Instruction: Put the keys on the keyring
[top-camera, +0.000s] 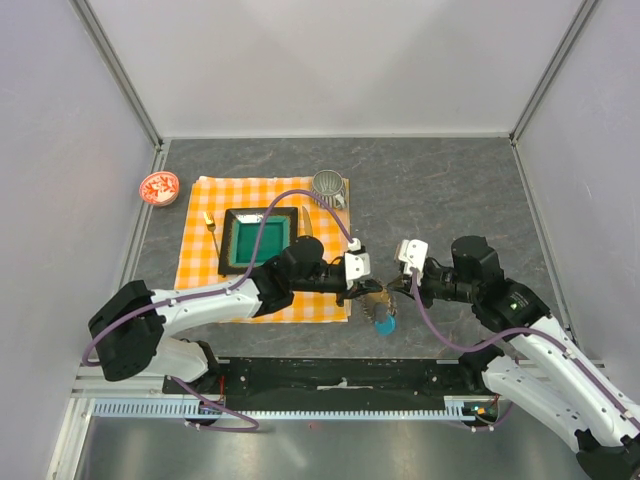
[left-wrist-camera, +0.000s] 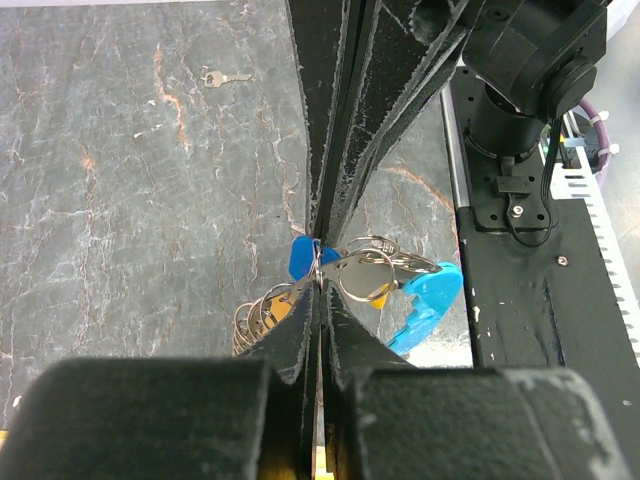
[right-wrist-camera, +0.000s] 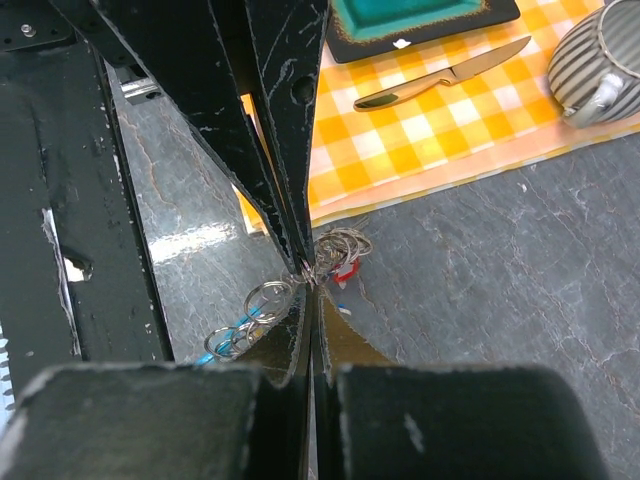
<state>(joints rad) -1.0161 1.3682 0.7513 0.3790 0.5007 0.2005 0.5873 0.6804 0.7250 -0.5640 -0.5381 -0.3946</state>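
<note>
Just off the near right corner of the orange checked cloth, on the grey marbled table, both arms meet over the keyring. The left gripper has its fingers pressed together on the ring's thin wire. The right gripper is likewise clamped on it from the other side. The keys hang bunched at that pinch, with a blue head on the left and a red tag showing from the right wrist. The cyan crescent tag lies nearest the black base rail. One bare key lies well apart. On the cloth sit a green tray, a knife and a ribbed cup. A small red dish lies far left, its markings too small to read.
</note>
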